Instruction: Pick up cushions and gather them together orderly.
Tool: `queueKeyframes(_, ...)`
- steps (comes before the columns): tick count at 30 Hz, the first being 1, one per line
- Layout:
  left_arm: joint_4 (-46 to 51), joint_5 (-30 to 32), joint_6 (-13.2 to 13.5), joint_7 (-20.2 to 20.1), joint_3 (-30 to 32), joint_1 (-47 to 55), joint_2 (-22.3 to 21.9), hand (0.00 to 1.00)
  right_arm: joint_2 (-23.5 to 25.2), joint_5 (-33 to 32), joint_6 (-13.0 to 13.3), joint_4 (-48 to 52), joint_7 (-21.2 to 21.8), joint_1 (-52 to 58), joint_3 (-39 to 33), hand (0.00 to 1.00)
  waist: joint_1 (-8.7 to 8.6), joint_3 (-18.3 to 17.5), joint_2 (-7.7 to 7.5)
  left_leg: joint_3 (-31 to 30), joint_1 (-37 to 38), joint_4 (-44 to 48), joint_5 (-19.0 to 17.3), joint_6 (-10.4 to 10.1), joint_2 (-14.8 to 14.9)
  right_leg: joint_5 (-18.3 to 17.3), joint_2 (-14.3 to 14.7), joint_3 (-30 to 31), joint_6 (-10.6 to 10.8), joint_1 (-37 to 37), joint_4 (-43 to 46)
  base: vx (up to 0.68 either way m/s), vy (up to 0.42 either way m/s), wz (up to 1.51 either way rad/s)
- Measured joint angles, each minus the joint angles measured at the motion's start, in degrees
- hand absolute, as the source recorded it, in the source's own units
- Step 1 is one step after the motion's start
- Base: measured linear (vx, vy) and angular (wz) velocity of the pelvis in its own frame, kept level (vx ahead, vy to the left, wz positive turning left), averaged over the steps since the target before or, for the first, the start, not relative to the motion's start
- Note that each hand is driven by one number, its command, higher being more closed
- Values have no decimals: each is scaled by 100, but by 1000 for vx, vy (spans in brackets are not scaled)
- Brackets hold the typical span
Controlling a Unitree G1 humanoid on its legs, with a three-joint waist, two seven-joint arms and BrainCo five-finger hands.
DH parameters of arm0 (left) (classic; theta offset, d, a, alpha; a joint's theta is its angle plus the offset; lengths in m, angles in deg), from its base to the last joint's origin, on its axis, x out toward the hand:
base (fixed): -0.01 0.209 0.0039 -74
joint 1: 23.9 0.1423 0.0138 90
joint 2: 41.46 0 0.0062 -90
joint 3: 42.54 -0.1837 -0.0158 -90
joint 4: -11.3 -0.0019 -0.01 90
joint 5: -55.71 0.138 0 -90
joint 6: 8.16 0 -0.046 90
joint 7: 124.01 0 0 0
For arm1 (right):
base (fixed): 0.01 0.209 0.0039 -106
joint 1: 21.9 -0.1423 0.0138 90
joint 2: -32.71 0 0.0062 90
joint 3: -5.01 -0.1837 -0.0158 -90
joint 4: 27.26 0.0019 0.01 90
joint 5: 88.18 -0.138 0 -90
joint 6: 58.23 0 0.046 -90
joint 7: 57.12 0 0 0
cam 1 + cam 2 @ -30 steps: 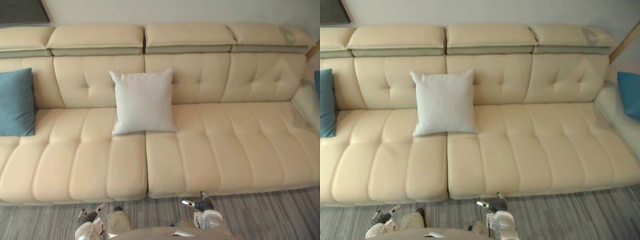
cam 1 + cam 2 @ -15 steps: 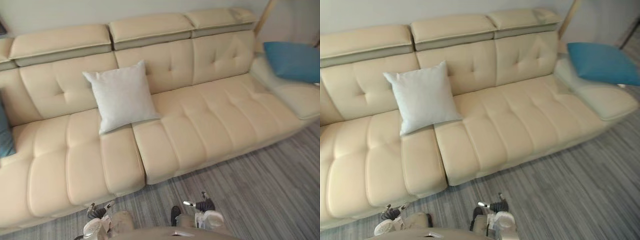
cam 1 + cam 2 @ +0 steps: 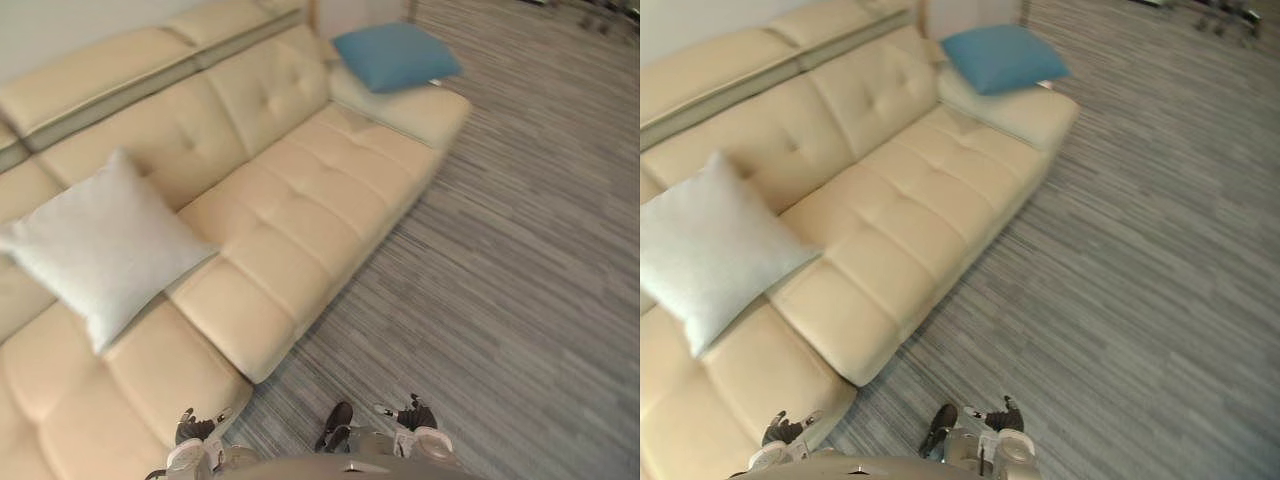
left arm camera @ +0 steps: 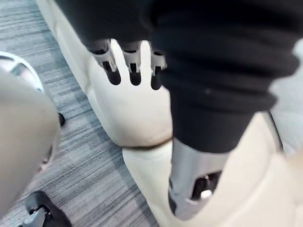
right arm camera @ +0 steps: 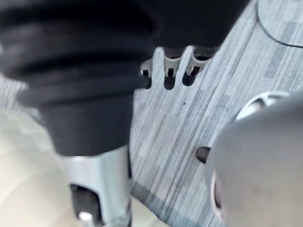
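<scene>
A white cushion [image 3: 100, 245] leans against the backrest of the cream sofa [image 3: 300, 200], towards its left part. A blue cushion [image 3: 395, 55] lies flat on the sofa's far right end. Both of my hands hang low in front of the sofa, far from either cushion. In the eye views my left hand [image 3: 195, 440] is by the sofa's front edge and my right hand [image 3: 412, 425] is over the carpet. In the wrist views the left hand [image 4: 130, 59] and the right hand [image 5: 170, 66] have relaxed fingers and hold nothing.
Grey striped carpet [image 3: 520, 250] stretches wide to the right of the sofa and in front of it. The long seat between the two cushions [image 3: 910, 210] is bare. Dark furniture legs [image 3: 1225, 15] stand at the far back right.
The whole picture has swung to the right, so the camera moved. The blue cushion on the right end has come fully into view. Both cushions hold their places, and both hands have moved.
</scene>
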Motion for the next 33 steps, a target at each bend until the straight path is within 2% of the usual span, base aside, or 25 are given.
queueKeyframes(1,-35,0,-1,-4,-68,-7,-1,0,-51,0,2,-127,-4,-31,-62,0,-23,-12,16,-53,30,23,3,-3,21,-99,85,169,72,-65,39,97,-77,-84)
queueKeyframes(3,-63,2,-3,-30,-77,-18,34,0,-48,-66,-3,-215,-7,-41,-93,0,-30,-14,17,-156,-58,632,42,-73,224,-356,137,257,11,-129,215,129,-84,-71)
queueKeyframes(4,-66,4,-4,-28,-71,-44,77,0,-46,-130,0,-210,-21,-36,-87,0,-35,24,-8,-385,-306,1445,89,-31,471,-378,199,300,-10,-38,207,131,-93,-51)
queueKeyframes(5,-33,6,-3,-27,-15,-66,79,0,-35,-162,-2,-170,-38,-37,-17,0,-27,161,-12,-864,-760,2848,205,41,870,-405,371,489,-48,209,203,124,-79,-51)
queueKeyframes(7,45,-4,-3,-29,-4,-6,70,0,-34,-178,0,-95,-49,-38,70,0,68,184,14,-1253,-1092,3798,33,64,942,-511,515,761,-179,393,227,106,-4,-72)
queueKeyframes(9,180,-7,4,-27,1,28,56,0,23,-222,-2,-91,-58,-160,93,0,161,227,28,-1760,-1545,4111,-210,40,653,-556,646,1135,-247,578,208,109,50,-104)
queueKeyframes(11,358,-37,21,-30,-2,65,10,0,79,-224,-2,-90,-132,-266,116,0,295,246,28,-2148,-1941,3674,-408,21,204,-559,731,1599,-296,603,136,99,113,-121)
queueKeyframes(13,475,-46,22,-30,46,74,-83,0,74,-223,-2,-55,-162,-308,290,0,361,249,32,-2560,-2255,2345,-438,51,-312,-532,824,2127,-346,763,-439,115,137,-139)
queueKeyframes(14,506,-41,18,-27,82,75,-129,0,75,-223,-2,-11,-167,-305,289,0,429,242,53,-2599,-2255,1782,-400,85,-377,-546,887,2304,-347,812,-592,172,125,-166)
queueKeyframes(15,467,-36,32,-36,55,97,-149,0,80,-223,-1,161,-177,-293,313,0,591,240,266,-2700,-2284,1100,-268,5,-268,-757,1018,2339,-105,586,182,173,95,-162)
queueKeyframes(16,504,-103,79,-50,138,78,-57,0,152,-226,0,173,-202,-299,297,0,637,338,115,-2635,-2199,1296,-3,35,-377,-948,841,2496,-84,549,562,255,134,-142)
queueKeyframes(17,433,-106,11,-29,146,74,-9,0,157,-227,-19,128,-209,-285,294,0,581,356,95,-2689,-2181,1407,56,108,-360,-1053,868,2593,-14,658,514,275,172,-84)
queueKeyframes(18,387,-100,9,-32,140,92,36,0,161,-227,-18,127,-226,-245,281,0,527,250,86,-2653,-2143,1332,-7,219,-408,-1083,859,2708,52,659,472,343,234,-41)
queueKeyframes(19,333,-102,8,-36,139,63,72,0,162,-228,-18,122,-244,-228,253,0,518,211,-23,-2585,-2085,1222,-65,322,-545,-1129,772,2852,130,601,507,354,260,-33)
queueKeyframes(20,330,-105,14,-32,150,87,123,0,158,-227,-2,121,-242,-150,233,0,539,93,-200,-2490,-1957,1001,-133,437,-791,-1280,575,2998,427,444,769,325,207,-22)
queueKeyframes(21,326,-108,13,-30,139,86,152,0,157,-225,2,119,-242,-126,229,0,553,67,-252,-2416,-1882,908,-141,445,-852,-1338,538,3030,589,377,999,354,167,-19)
queueKeyframes(22,325,-107,11,-30,124,83,197,0,184,-222,1,107,-238,-91,231,0,571,78,-334,-2324,-1674,790,-186,460,-976,-1544,398,3150,1107,147,1836,297,102,-13)
queueKeyframes(23,314,-106,4,-18,70,100,239,0,214,-216,-1,108,-231,-77,237,0,558,110,-339,-2244,-1448,774,-251,550,-1026,-1569,267,3154,1746,-79,2706,297,88,-11)
queueKeyframes(24,312,-104,-2,-15,39,120,253,0,221,-213,0,113,-228,-71,260,0,534,125,-328,-2246,-1338,800,-314,598,-1048,-1463,207,3120,1996,-241,3168,403,84,5)
queueKeyframes(25,330,-104,-10,-7,-9,194,276,0,236,-205,14,204,-187,-56,296,0,420,158,-304,-2296,-957,821,-473,669,-1085,-1206,6,2905,2114,-558,4368,431,55,30)
queueKeyframes(27,336,-102,-41,12,-218,190,271,0,217,-163,10,364,-159,-34,296,0,294,200,-215,-2504,-364,600,-587,673,-1075,-1296,-386,2261,1419,-774,5017,494,-5,49)
queueKeyframes(28,341,-102,-42,12,-254,174,255,0,219,-157,15,377,-158,-31,296,0,268,196,-226,-2556,-195,484,-588,669,-1045,-1383,-511,2057,1254,-864,4921,543,-84,41)
queueKeyframes(29,341,-102,-45,11,-286,135,224,0,218,-158,15,377,-158,-38,286,0,256,196,-228,-2579,-17,353,-610,630,-953,-1472,-613,1844,1098,-1040,4651,550,-143,27)
queueKeyframes(31,334,-99,-67,12,-344,61,163,0,217,-163,16,384,-155,-106,273,0,247,217,-202,-2604,274,73,-624,599,-765,-1431,-655,1658,995,-1431,3718,468,-183,11)
queueKeyframes(33,304,-89,-74,16,-373,65,124,0,202,-169,28,374,-160,-143,188,0,174,245,-181,-2626,630,-130,-627,567,-592,-982,-478,1755,861,-1459,2184,565,-298,14)
